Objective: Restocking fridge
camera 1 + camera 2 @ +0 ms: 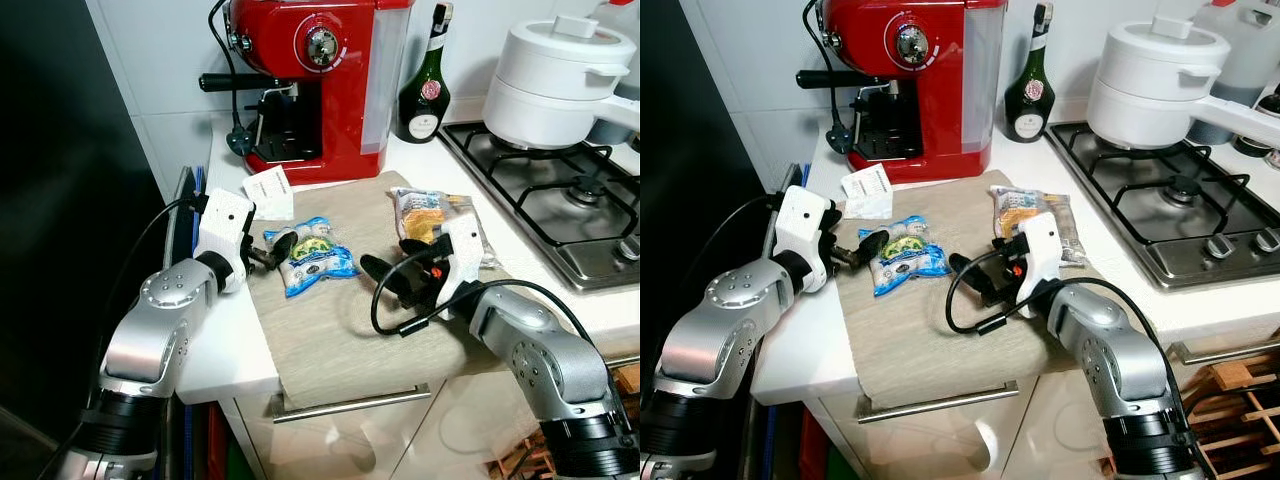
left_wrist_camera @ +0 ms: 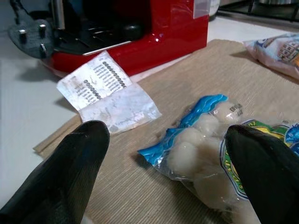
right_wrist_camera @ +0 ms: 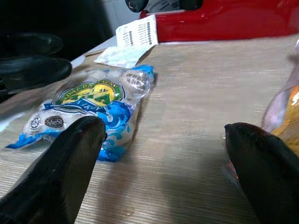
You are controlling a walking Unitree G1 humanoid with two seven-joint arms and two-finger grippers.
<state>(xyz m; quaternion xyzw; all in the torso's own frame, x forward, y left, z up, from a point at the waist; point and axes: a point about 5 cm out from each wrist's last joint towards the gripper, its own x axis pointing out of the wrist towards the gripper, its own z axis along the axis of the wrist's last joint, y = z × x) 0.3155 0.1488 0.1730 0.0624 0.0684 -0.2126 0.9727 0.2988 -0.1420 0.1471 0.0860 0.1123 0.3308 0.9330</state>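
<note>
The white counter (image 1: 240, 345) carries a beige mat (image 1: 350, 330) that reaches its front edge. A gas hob (image 1: 545, 195) occupies the counter's right side, with a white lidded pot (image 1: 555, 85) on its rear burner. A red coffee machine (image 1: 320, 80) stands at the back edge, left of a dark green bottle (image 1: 424, 85). A white paper slip (image 1: 268, 192) lies in front of the machine, at the mat's rear left corner. A yellow-labelled food bag (image 1: 425, 215) rests near the mat's rear right corner. A blue and clear packet of white balls (image 1: 315, 257) lies on the mat's left half, toward the rear. The left gripper (image 1: 275, 250) sits low at the mat's left edge, fingers spread wide on either side of the packet's near end, holding nothing. The right gripper (image 1: 385, 275) rests near the mat's centre, just in front of the yellow-labelled bag, fingers wide apart and empty, pointing toward the packet.
</note>
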